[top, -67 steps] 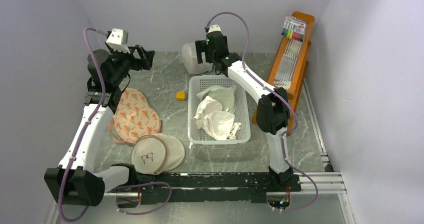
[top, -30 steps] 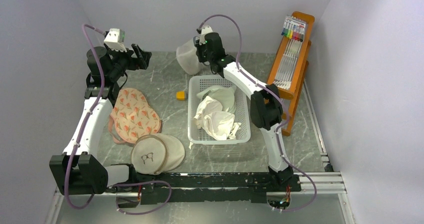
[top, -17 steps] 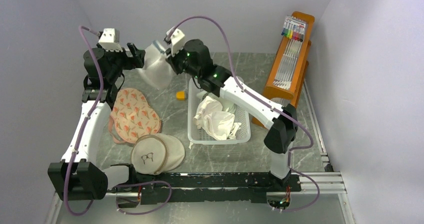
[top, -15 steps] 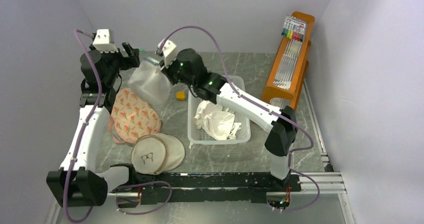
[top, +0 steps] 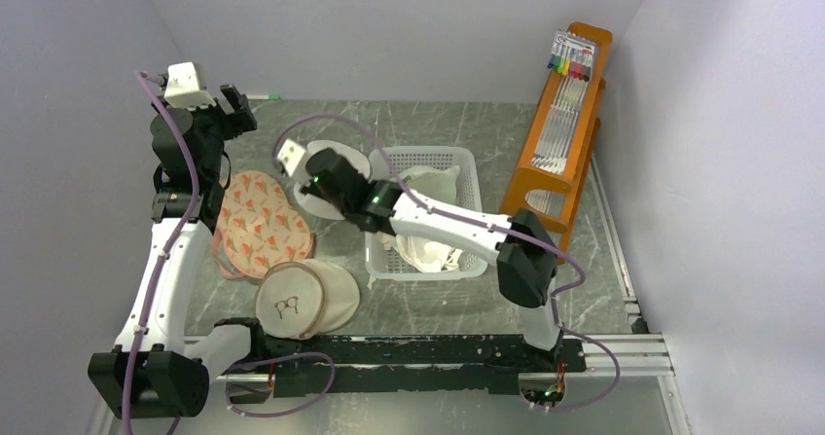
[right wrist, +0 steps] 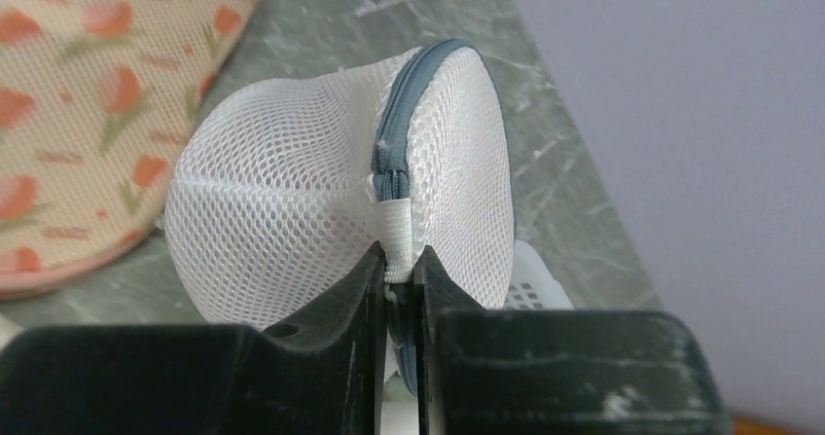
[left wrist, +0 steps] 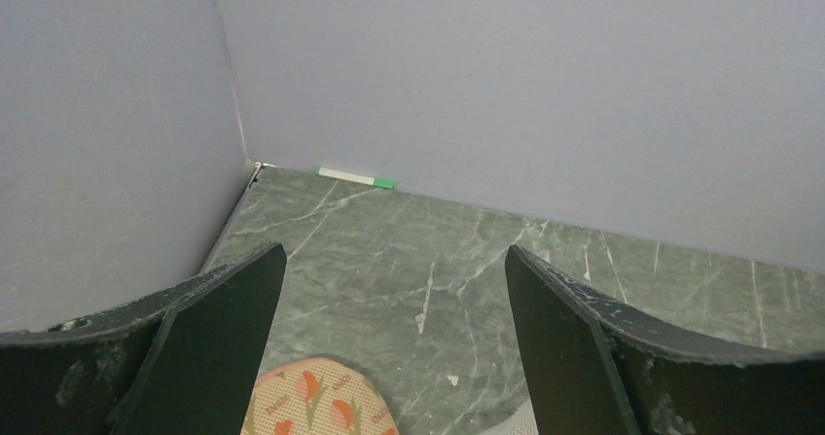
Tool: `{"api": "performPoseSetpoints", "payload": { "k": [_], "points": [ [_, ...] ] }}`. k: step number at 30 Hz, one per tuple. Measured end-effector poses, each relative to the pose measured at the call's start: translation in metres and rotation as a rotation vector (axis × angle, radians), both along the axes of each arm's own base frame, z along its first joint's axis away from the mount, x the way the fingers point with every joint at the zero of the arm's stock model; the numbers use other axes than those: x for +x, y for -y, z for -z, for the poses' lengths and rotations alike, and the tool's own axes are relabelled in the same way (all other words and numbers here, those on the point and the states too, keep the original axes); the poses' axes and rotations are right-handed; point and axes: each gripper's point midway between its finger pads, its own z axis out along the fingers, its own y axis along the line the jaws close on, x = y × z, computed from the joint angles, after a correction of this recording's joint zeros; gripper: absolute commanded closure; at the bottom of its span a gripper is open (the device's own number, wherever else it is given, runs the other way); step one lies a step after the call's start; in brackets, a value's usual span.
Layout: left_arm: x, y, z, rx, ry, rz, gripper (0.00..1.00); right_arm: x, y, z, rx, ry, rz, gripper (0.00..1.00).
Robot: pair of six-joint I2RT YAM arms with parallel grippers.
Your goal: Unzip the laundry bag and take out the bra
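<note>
Over the green marbled surface [top: 486,124], between floral pad [top: 258,223] and basket [top: 428,273], the laundry bag [right wrist: 292,192] shows its zipper band edge-on. My right gripper [right wrist: 397,265] pinches its seam tab; my left gripper [left wrist: 394,289] gapes wide, holding nothing.

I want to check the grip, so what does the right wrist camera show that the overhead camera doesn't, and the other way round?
Only the right wrist view: the right fingers pinched shut on the white tab at the grey-blue zipper of the laundry bag. Only the overhead view: most of the basket of white clothes and of the orange rack, the round pouch with a glasses print. Both: the laundry bag, the flowered pad, the green stone table.
</note>
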Motion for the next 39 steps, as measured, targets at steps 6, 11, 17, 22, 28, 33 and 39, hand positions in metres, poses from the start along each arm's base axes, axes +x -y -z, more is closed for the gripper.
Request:
{"api": "performPoseSetpoints", "payload": {
  "k": [6,11,17,22,28,33,39],
  "points": [
    [0.000,-0.001,0.000,0.000,0.000,-0.003,0.05,-0.030,-0.015,0.045,-0.182,0.081,-0.014,0.62],
    [0.002,-0.001,0.003,0.000,-0.007,-0.003,0.05,-0.047,-0.017,0.074,-0.171,-0.023,-0.051,0.38],
    [0.007,0.001,0.010,-0.002,-0.027,0.004,0.05,-0.059,-0.002,0.042,0.017,-0.180,-0.031,0.24],
    [0.014,0.009,0.021,-0.002,-0.057,0.042,0.05,-0.067,0.028,-0.014,0.292,-0.315,-0.019,0.19],
    [0.020,0.048,0.035,0.021,-0.101,0.155,0.05,-0.068,0.075,-0.029,0.606,-0.504,0.022,0.23],
    [0.015,0.088,0.036,0.091,-0.103,0.256,0.05,-0.101,0.065,0.030,0.659,-0.758,-0.014,0.31],
    [0.004,0.123,0.033,0.179,-0.091,0.325,0.05,-0.137,0.045,0.068,0.624,-0.911,-0.068,0.46]
  ]
}}
